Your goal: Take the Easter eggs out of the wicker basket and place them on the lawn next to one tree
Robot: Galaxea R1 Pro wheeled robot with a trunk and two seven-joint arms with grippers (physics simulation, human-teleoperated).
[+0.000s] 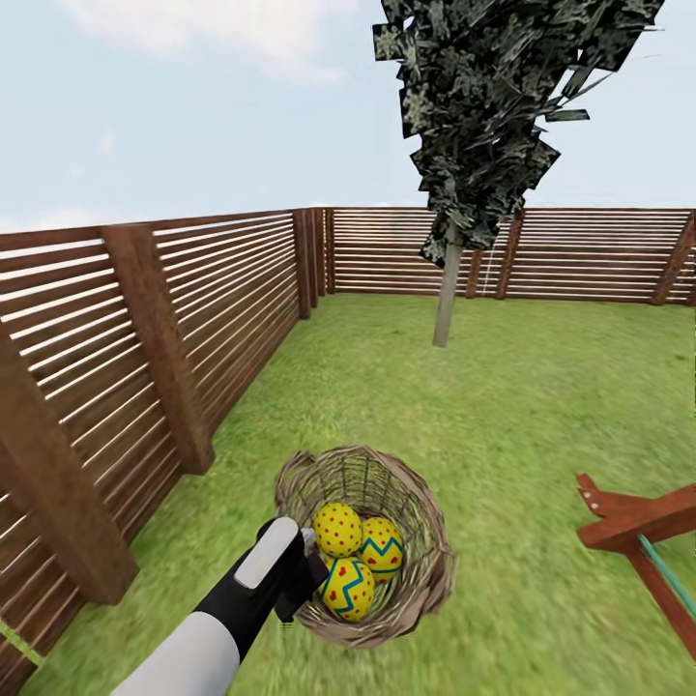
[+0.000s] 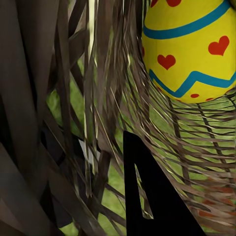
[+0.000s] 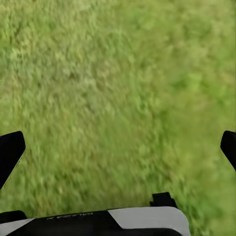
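Three eggs (image 1: 356, 556) are sitting in the basket (image 1: 425, 522) held up above the lawn (image 1: 503, 406), none taken out yet. Left gripper (image 1: 302, 570) is holding the basket by its rim; right gripper (image 3: 118, 147) is hanging released over grass. Tree (image 1: 447, 290) is standing well beyond.

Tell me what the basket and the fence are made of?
The wicker basket looks like woven brown wicker: thin crossing strands with grass showing through the gaps. The fence looks like brown wood, with flat horizontal slats on thick posts. Both are simulator renders, so that is only how they look.
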